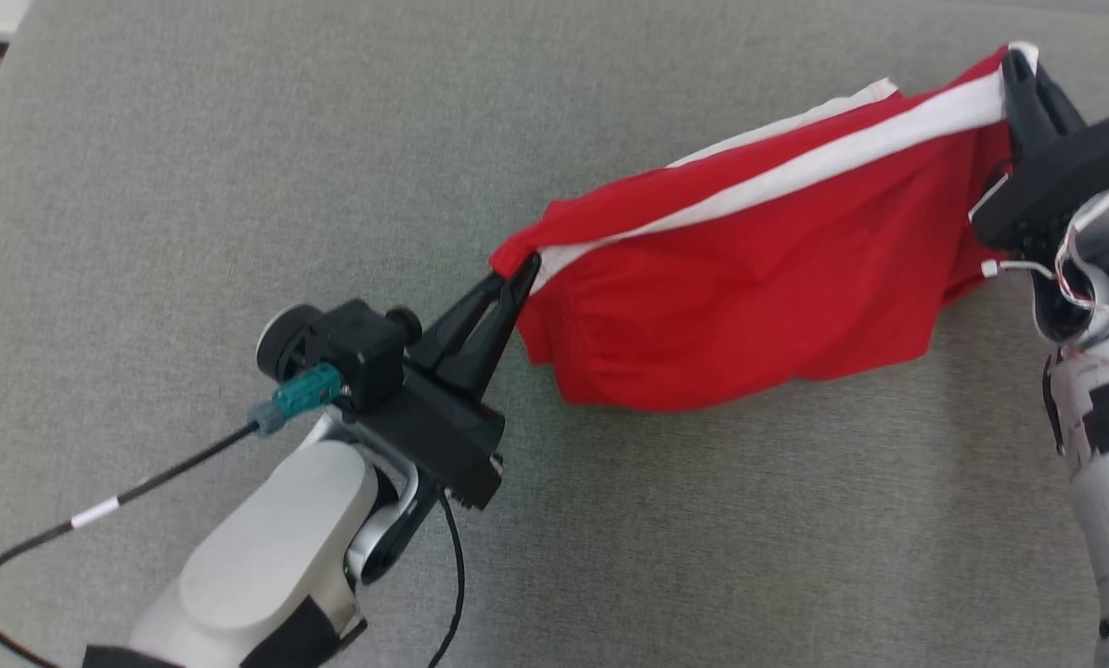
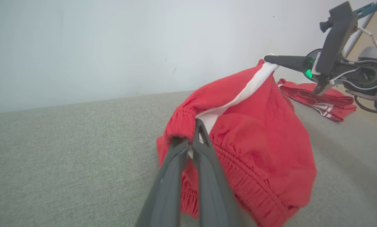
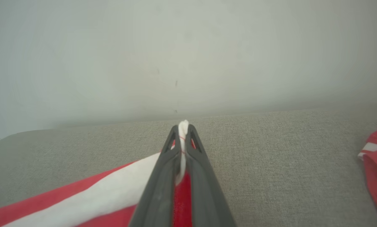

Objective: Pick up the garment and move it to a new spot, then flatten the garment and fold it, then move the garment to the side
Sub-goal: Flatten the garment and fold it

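The garment [image 1: 749,297], red with a white stripe [image 1: 795,172], is stretched between the two claws over the right half of the table [image 1: 238,139]. The left claw [image 1: 520,271] is pinched shut on the gathered waistband [image 2: 183,121] at the garment's left end. The right claw [image 1: 1016,74] is clamped on the white stripe at the right end, nearer the far edge. The cloth between them sags toward the table; whether it touches cannot be told. A second red garment [image 2: 314,97] lies flat on the table beyond the right claw.
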### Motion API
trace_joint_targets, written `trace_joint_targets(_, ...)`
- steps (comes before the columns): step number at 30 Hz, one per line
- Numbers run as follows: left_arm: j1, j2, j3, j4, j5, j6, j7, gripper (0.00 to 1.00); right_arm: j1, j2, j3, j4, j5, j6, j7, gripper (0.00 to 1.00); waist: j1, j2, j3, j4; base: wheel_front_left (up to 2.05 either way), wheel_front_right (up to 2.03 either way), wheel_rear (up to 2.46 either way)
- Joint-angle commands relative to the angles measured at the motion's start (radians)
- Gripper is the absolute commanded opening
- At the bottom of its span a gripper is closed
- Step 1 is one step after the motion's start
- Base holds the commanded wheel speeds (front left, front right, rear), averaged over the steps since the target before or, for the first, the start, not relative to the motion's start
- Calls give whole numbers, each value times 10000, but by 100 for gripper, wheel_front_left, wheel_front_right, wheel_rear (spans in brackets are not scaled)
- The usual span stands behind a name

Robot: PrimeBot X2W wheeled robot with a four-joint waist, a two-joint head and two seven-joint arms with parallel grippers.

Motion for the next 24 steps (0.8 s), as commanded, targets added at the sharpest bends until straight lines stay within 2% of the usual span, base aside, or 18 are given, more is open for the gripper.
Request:
trace_joint_targets(1, -223, -60, -16, 106, -25, 16, -31, 0, -290, -61, 95, 282, -137, -28, -138, 0, -2, -1, 420, 311, 0, 0, 0)
trace_joint_targets(12, -1274, -473, -599, 1258, -389, 15, -31, 0, -2239, 16, 289, 3171, -730, -28, -1123, 0, -2, -1, 948, 525, 0, 0, 0)
trace_joint_targets(13, -1285, -487, -626, 1302, -437, 14, -29, 22, -2299, 27, 321, 3332, -731, -28, -1215, 0, -2, -1, 936, 516, 0, 0, 0)
trace_joint_targets(14, -1288, -494, -631, 1305, -431, 14, -31, 83, -2339, 31, 377, 3495, -750, -28, -1310, 18, -2, -1, 911, 500, 0, 0, 0)
trace_joint_targets(15, -1278, -504, -606, 1248, -426, 14, -31, 100, -2377, 34, 439, 3623, -752, -28, -1399, 87, -2, -1, 879, 480, 0, 0, 0)
trace_joint_targets(16, -1204, -503, -586, 1222, -410, 14, -29, 100, -2384, 54, 508, 3740, -719, -28, -1492, 100, -2, -1, 814, 457, 0, 0, 0)
trace_joint_targets(24, -377, -451, -149, 776, 14, 14, -31, 100, -1905, -201, 1277, 4144, -215, -28, -2106, 100, -2, -1, 177, 381, 0, 0, 0)
